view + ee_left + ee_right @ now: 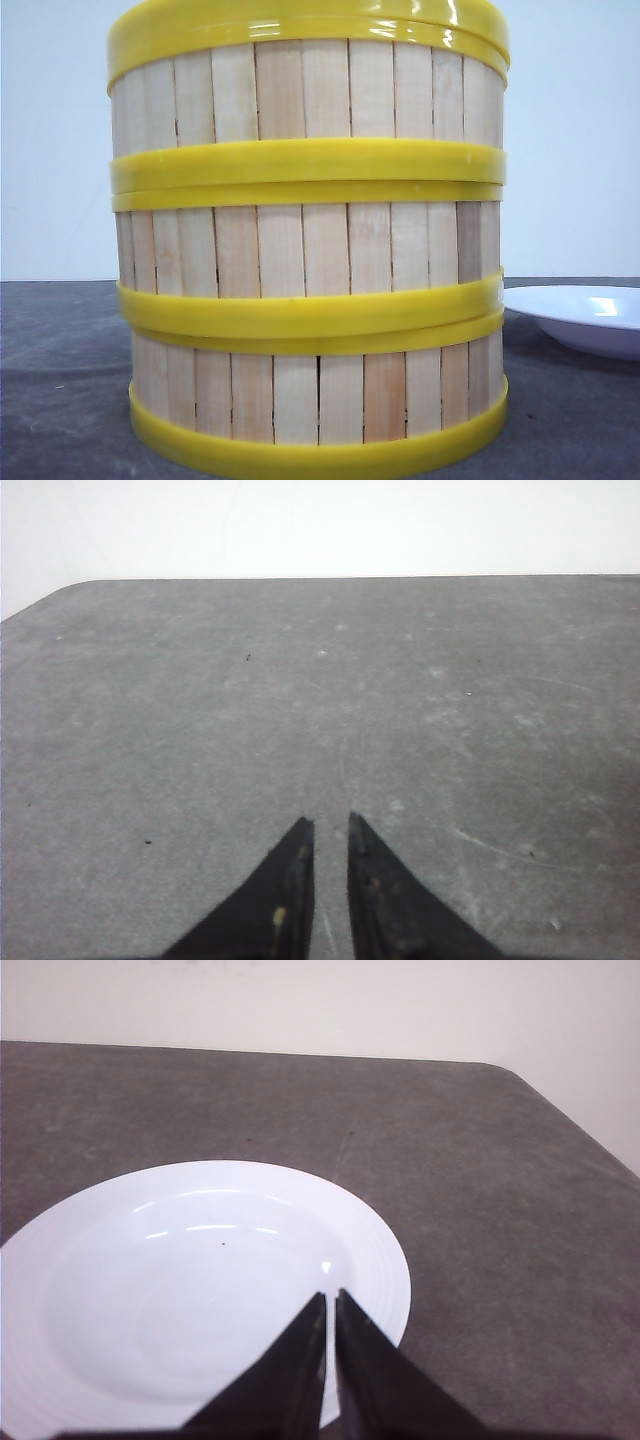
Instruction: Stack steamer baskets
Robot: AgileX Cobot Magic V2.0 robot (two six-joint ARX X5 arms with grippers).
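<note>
Three steamer baskets stand stacked in one column very close to the front camera: the bottom basket (320,400), the middle basket (305,250) and the top basket (305,95), their yellow bands meeting evenly. No gripper shows in the front view. In the left wrist view my left gripper (330,820) hangs over bare grey table (300,680), its fingers close together with only a thin slit and nothing between them. My right gripper (331,1294) is shut and empty above the near rim of the white plate (190,1290). No basket shows in either wrist view.
The white plate (585,315) lies on the table just right of the stack. The stack fills most of the front view and hides what is behind it. The table's rounded far corners show in both wrist views.
</note>
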